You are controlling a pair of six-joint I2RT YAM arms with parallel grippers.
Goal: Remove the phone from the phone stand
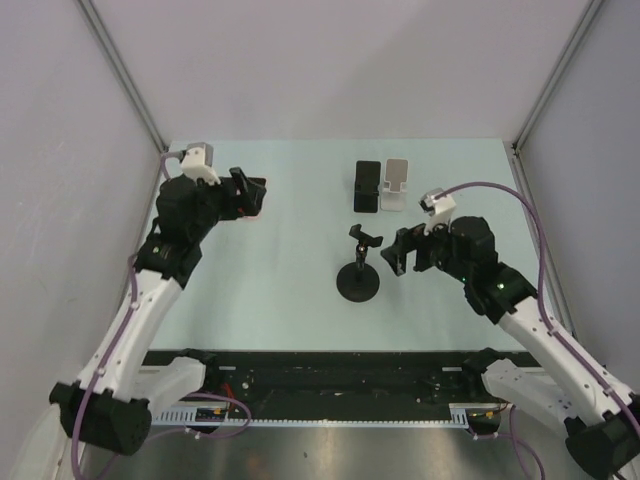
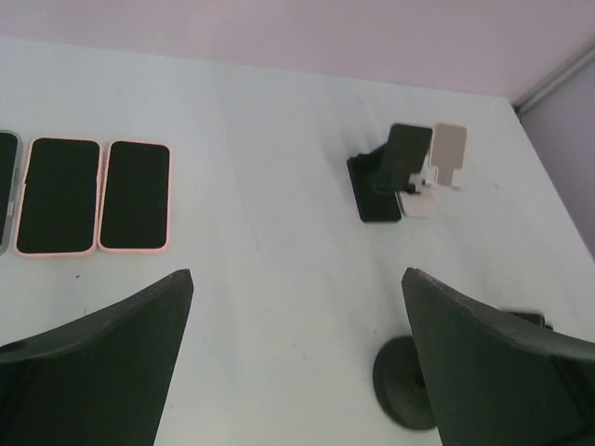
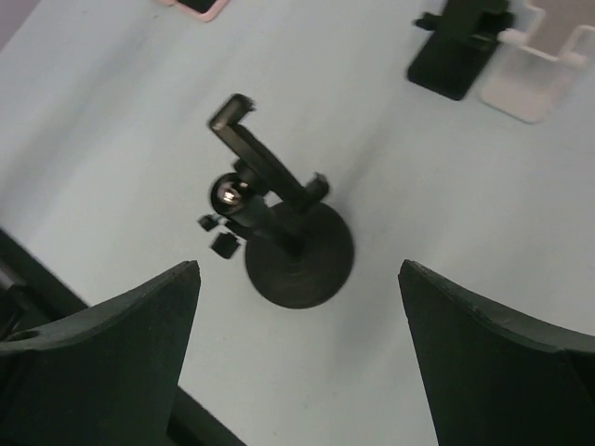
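I am viewing the left hand (image 2: 296, 279) with its two dark, wedge-shaped fingers (image 2: 112, 362) standing wide apart and gripping nothing. It is hovering above the pale, matte bench (image 2: 279, 111).

Beyond its left finger, a first pink-cased phone (image 2: 58, 195) and a second pink-cased phone (image 2: 135, 195) are lying flat, side by side, with their glossy black screens facing up. A third phone (image 2: 5, 186) is lying just beside them, cut off by the frame edge. I cannot tell which one is the task's phone. All three are resting on the bench, well apart from the stands.

I am viewing the right hand (image 3: 299, 269) likewise spread open and holding nothing. It is hanging just beside the clamp stand (image 3: 296, 251), a black unit with a round, flat base, a ball joint and a tilted, narrow cradle.

Farther out, a black stand (image 3: 456, 51) and a white stand (image 3: 535, 74) are sitting just beside each other. Both are angular and appear to be plastic.
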